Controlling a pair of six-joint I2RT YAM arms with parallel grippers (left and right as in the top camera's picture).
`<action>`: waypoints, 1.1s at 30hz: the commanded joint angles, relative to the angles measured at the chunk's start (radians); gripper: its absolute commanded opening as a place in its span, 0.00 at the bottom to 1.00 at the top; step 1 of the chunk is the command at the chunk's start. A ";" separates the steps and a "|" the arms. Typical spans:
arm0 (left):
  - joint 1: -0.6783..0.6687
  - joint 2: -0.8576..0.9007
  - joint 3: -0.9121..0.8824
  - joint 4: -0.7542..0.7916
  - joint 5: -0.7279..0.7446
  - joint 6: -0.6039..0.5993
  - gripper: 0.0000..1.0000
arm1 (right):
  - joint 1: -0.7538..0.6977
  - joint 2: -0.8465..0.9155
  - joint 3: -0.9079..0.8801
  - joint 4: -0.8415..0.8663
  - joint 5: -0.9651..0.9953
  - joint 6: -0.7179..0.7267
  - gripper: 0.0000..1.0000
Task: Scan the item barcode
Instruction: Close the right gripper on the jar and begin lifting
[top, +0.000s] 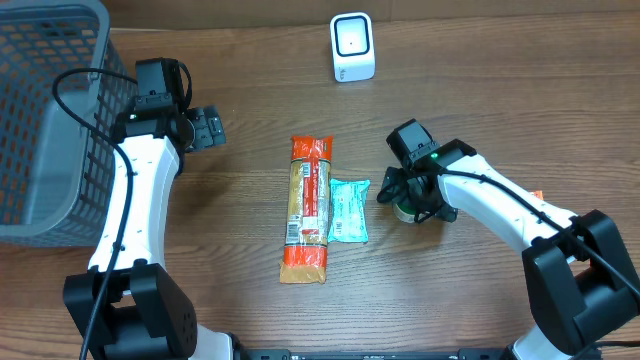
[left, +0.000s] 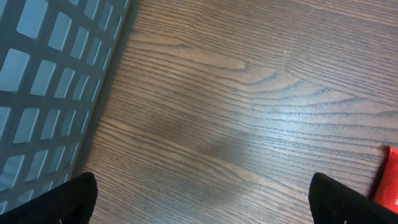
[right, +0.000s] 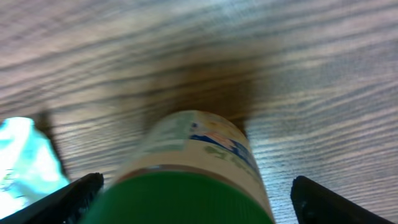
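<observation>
The bottle (top: 406, 210) I'm after stands upright on the table (top: 520, 90), right of centre, its green cap up toward my right wrist camera and a printed label (right: 199, 140) wrapped around its body. I have the right gripper (top: 407, 196) lowered over it with the jaws spread wide, one finger on either side of the cap. In the wrist view there is a clear gap on the right side; on the left the finger (right: 74, 196) sits very close to the cap, and I cannot tell if it touches.

Just to the bottle's left lies a small teal packet (top: 348, 210), flat on the wood, and against that packet's far side lies a long orange packet (top: 308, 208), running lengthwise toward me. The white scanner (top: 352, 47) stands at the far edge of the table, well apart from the bottle.

My left gripper (top: 208, 128) hangs over bare wood on the left, jaws wide apart and holding nothing, just beside the grey mesh basket (top: 40, 120).
</observation>
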 joint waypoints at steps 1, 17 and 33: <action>-0.003 0.001 0.016 0.000 -0.006 -0.003 0.99 | 0.003 -0.002 -0.023 0.018 0.010 0.007 0.95; -0.003 0.001 0.016 0.000 -0.006 -0.003 1.00 | 0.004 -0.002 -0.033 0.041 -0.010 -0.201 0.87; -0.003 0.001 0.016 0.000 -0.006 -0.003 1.00 | 0.004 -0.002 -0.033 0.078 -0.100 -0.200 0.82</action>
